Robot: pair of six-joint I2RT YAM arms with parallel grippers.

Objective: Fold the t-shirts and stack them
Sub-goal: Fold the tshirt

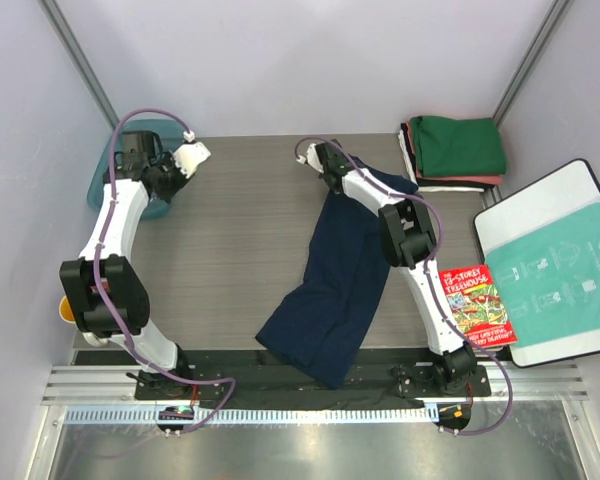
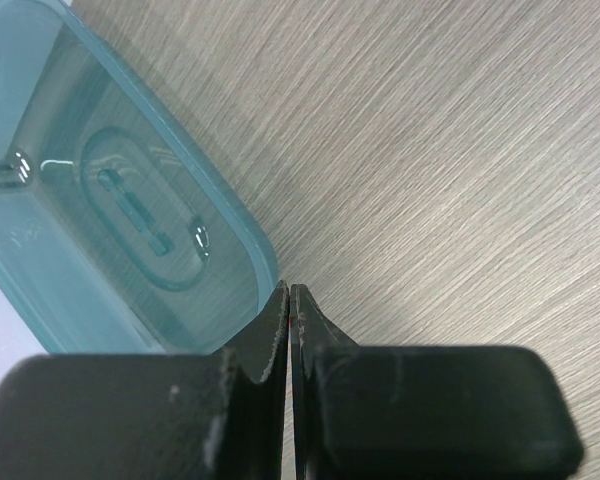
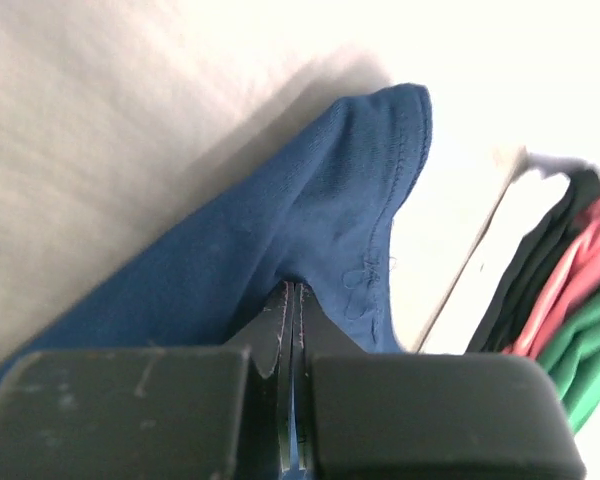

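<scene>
**So: right arm had the navy shirt, left arm had nothing**

Your right gripper (image 3: 292,292) was fully closed, its jaws pinching a fold of the navy t-shirt (image 1: 330,290) close to a stitched hem. You held that end at the far middle of the table (image 1: 240,230). From there the cloth ran as a long, loosely bunched band towards the near edge. Its lower end spread out flat and overlapped the black strip (image 1: 280,372) in front of the arm bases. The right arm's forearm crossed over the band's right side.

Your left gripper (image 2: 289,292) was also closed, finger against finger, with nothing between them. It sat over bare tabletop at the far left, just beside the corner of a teal plastic container (image 2: 110,210).

The stack of folded t-shirts (image 1: 455,155) lay in the far right corner, well apart from the navy one. The green shirt (image 1: 460,143) was on top, with salmon-red and white layers under it and a dark edge on its left side.

To the right of the arm lay a red-covered book (image 1: 475,305). It touched a white board (image 1: 540,200) carrying a teal-printed plastic bag (image 1: 560,270).
</scene>
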